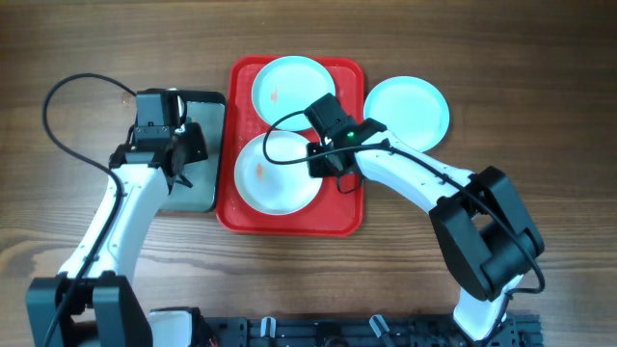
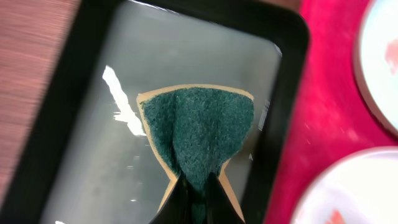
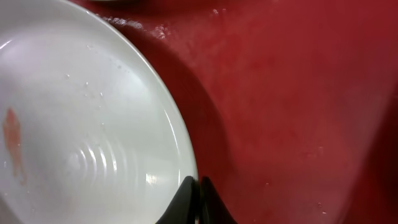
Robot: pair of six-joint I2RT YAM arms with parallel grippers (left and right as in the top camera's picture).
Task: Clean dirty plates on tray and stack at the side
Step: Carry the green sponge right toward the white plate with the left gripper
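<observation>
Pinching a green scouring sponge (image 2: 199,124) between clenched fingertips, the left gripper (image 2: 198,182) is hanging over the dark grey tray (image 2: 62,124) just left of the red tray (image 1: 342,220), the sponge drooping pad-up, probably so that it is ready for wiping. The right gripper (image 3: 198,185) is sitting clenched at the right-hand rim of the white plate (image 3: 81,112), seemingly nipping that edge to steady or lift the plate. The white plate is lying in the near half of the red tray, bearing a reddish smudge (image 3: 12,140) and so judged uncleaned. The far light blue plate (image 1: 289,85) is lying in the tray's far half, also marked. The side light blue plate (image 1: 406,109) is resting on the table (image 1: 540,77) just right of the tray, apparently starting the stack. The left arm is reaching forward from its base with its wrist turned down; the right arm is folding at the elbow, its forearm crossing the tray's right rim.
</observation>
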